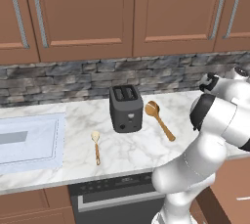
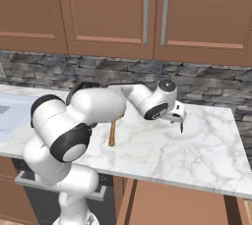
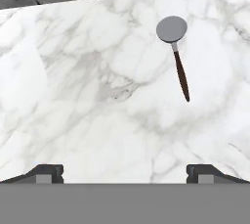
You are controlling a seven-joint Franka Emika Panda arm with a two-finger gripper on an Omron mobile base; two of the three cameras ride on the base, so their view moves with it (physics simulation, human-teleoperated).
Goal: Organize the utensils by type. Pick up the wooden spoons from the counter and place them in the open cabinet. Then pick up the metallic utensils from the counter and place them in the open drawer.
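Two wooden spoons lie on the counter (image 1: pixel 122 149) in the left base view: the golden-brown spoon (image 1: pixel 159 119) right of one toaster (image 1: pixel 126 108), the shorter spoon (image 1: pixel 96 146) left. The right base view shows the gripper (image 2: pixel 180 120) above marble. One metal spoon (image 3: pixel 177 52) lies ahead in the hand view, fingers (image 3: pixel 46 173) spread, empty.

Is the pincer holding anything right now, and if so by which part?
Nothing is held. The pincer is open above bare counter, and the metal spoon lies untouched ahead of it.
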